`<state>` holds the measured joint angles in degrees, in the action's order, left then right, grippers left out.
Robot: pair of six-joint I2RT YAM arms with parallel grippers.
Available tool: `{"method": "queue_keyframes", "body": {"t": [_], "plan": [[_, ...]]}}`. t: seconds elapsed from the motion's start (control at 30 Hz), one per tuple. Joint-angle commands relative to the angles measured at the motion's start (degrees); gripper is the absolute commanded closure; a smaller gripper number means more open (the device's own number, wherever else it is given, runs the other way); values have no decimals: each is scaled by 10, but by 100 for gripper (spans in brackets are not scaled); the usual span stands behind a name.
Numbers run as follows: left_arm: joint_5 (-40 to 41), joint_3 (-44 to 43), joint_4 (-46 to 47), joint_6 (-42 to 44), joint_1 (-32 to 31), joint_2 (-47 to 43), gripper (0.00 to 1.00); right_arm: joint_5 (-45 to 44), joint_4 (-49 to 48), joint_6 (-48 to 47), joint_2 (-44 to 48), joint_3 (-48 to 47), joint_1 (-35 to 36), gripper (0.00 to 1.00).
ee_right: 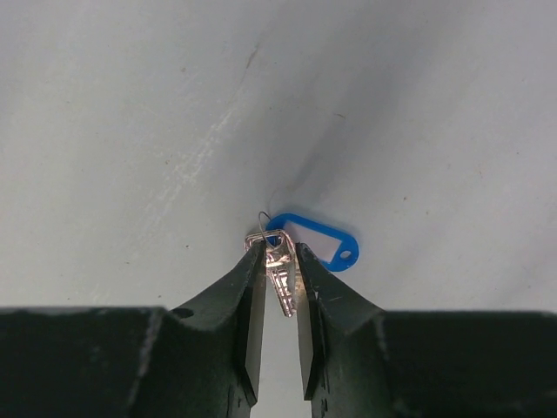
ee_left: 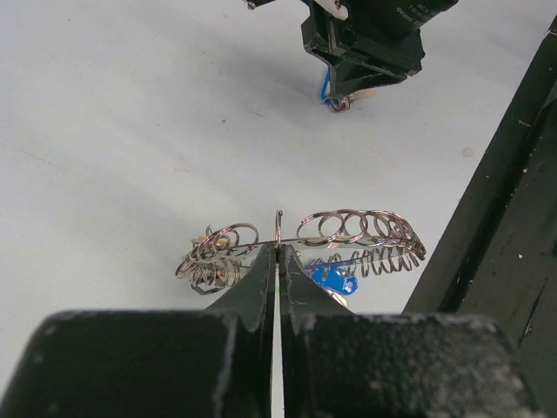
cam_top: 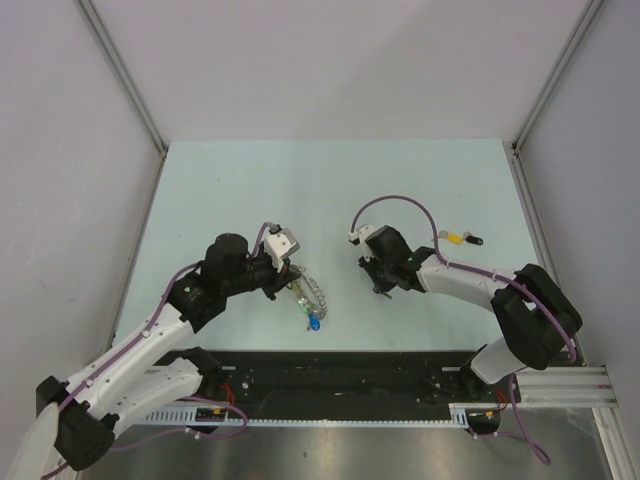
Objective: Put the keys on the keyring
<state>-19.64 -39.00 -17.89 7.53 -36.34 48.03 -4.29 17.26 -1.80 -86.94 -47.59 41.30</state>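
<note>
From above, I see my left pincer (cam_top: 292, 284) near the middle of the table (cam_top: 250, 180). It holds the keyring (cam_top: 312, 296), a springy coil of wire. A blue key (cam_top: 315, 322) tag hangs at the near end of the coil. My right pincer (cam_top: 383, 288) is down by the table, a little way to the right of the keyring. A yellow key (cam_top: 453, 238) and a black key (cam_top: 473, 241) lie side by side farther right, well apart from both pincers.

From the left wrist, my left pincer is squeezed tight on a thin wire of the keyring. The coil spreads out to both sides of the fingers. The blue key tag sits just under the coil on the right side. My right pincer shows at the top, far across the table.

From the right wrist, my right pincer is narrow and still part open around a silver key (ee_right: 281, 283). A blue tag (ee_right: 326, 239) is joined to that key and lies flat on the table, just past the fingertips.
</note>
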Motion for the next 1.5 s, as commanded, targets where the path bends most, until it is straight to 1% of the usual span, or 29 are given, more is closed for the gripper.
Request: {"method": "queue_keyframes", "body": {"t": [0.0,0.17,0.4,0.53,0.6,0.67,0.7,0.73,0.93,1.23,1.47], "plan": [[1,-30,22,-2,2,-1,100,-15,-13,-15,-10,-1,5,77],[0,-30,22,-1,2,2,100,-3,-20,-24,-17,0,12,78],[0,-31,22,-1,2,4,100,-9,-21,-27,-26,-2,16,82],[-4,-31,22,-1,2,5,99,-11,-20,-29,-29,-3,16,82],[-3,-31,21,-1,2,5,100,-10,-20,-32,-32,-3,17,82],[-6,-31,22,0,2,6,100,-11,-21,-36,-32,-4,20,78],[-6,-31,22,-1,2,6,100,-11,-21,-37,-31,-3,22,77],[-6,-31,21,0,1,7,100,-12,-21,-38,-28,-4,24,71],[-7,-32,20,-1,2,7,100,-27,-10,-53,-10,-14,31,66],[-8,-32,19,0,2,10,100,-62,13,-85,-34,-36,35,67],[-11,-33,18,0,2,11,100,-51,22,-99,-50,-50,35,69]]}}
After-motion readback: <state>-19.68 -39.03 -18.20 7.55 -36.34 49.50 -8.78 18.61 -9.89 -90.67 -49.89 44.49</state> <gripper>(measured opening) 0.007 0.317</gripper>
